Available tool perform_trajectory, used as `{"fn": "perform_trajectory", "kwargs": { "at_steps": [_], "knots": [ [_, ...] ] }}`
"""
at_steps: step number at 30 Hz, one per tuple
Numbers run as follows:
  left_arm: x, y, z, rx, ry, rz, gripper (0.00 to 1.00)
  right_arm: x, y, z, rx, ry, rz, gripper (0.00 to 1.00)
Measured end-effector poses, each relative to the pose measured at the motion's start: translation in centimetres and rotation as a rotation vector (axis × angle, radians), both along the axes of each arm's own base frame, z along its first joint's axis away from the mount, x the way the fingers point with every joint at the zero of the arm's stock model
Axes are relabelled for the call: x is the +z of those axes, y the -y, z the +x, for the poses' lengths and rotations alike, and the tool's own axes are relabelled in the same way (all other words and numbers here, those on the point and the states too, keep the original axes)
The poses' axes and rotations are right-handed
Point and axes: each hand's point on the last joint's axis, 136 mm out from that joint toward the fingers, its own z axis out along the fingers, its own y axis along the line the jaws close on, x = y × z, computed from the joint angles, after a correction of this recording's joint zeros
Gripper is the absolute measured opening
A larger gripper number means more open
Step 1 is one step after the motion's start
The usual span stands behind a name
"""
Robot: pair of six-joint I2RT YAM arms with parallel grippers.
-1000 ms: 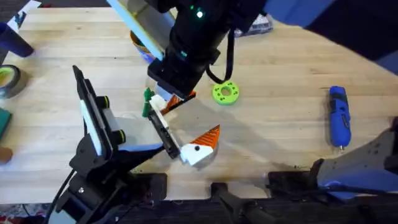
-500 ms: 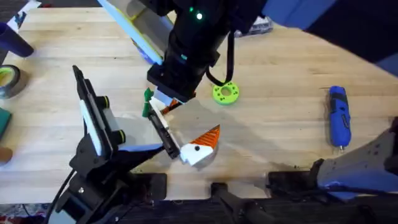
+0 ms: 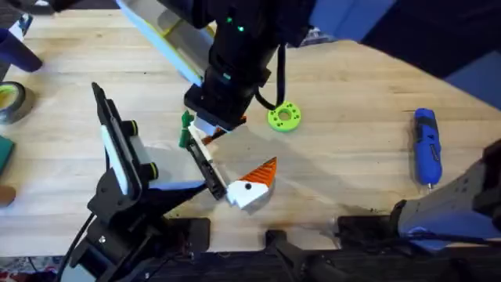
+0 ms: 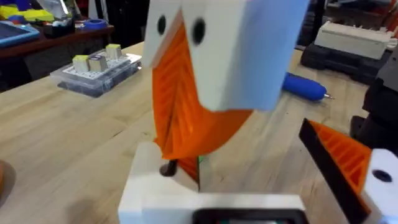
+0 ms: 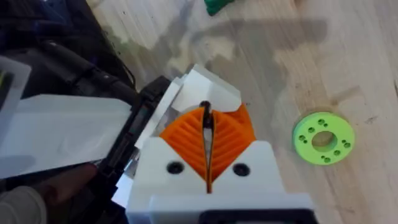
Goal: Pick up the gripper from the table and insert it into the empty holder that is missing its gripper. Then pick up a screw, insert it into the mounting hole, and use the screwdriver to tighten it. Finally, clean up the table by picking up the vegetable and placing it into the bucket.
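Grey tape roll (image 3: 9,100) at the table's 9 o'clock edge, out of play.

Left gripper (image 3: 188,186) reaches in from 7 o'clock; the black holder (image 3: 205,166) is part of it. Its jaws are wide open, gripping nothing.

Vegetable (image 3: 185,125), small and green, lies on the wood just beside the holder's far end, at its 10 o'clock. Not yet cleared.

The gripper (image 3: 200,130), a white block with an orange rib, sits at the holder's far end, directly under the right gripper (image 3: 218,124). The right wrist view shows the orange pads (image 5: 227,140) drawn narrow, almost meeting, the white block touching them just beyond. Judged to be pinching a small dark screw at the block's hole. Whether the block is fully seated cannot be told.

Mounted twin (image 3: 254,184) sits at the holder's near end, at 5 o'clock from the work.

Green disc (image 3: 283,117) lies at 3 o'clock of the right gripper, near it, apart.

Screwdriver (image 3: 425,145) lies well apart at the table's 3 o'clock side, untouched.

Progress, as judged: gripper in the holder, screw now being put into its hole. The tightening and the vegetable are left.
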Motion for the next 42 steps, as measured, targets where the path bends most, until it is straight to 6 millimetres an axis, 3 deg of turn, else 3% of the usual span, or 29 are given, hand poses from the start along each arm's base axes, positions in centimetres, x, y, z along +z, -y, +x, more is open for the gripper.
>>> {"fn": "perform_trajectory", "kwargs": {
  "at_steps": [42],
  "knots": [
    [0.01, 0.00, 0.00, 0.000, -0.001, -0.001, 0.984, 0.03, -0.74, 0.55, 0.022, 0.051, 0.010, 0.006]
  ]
}}
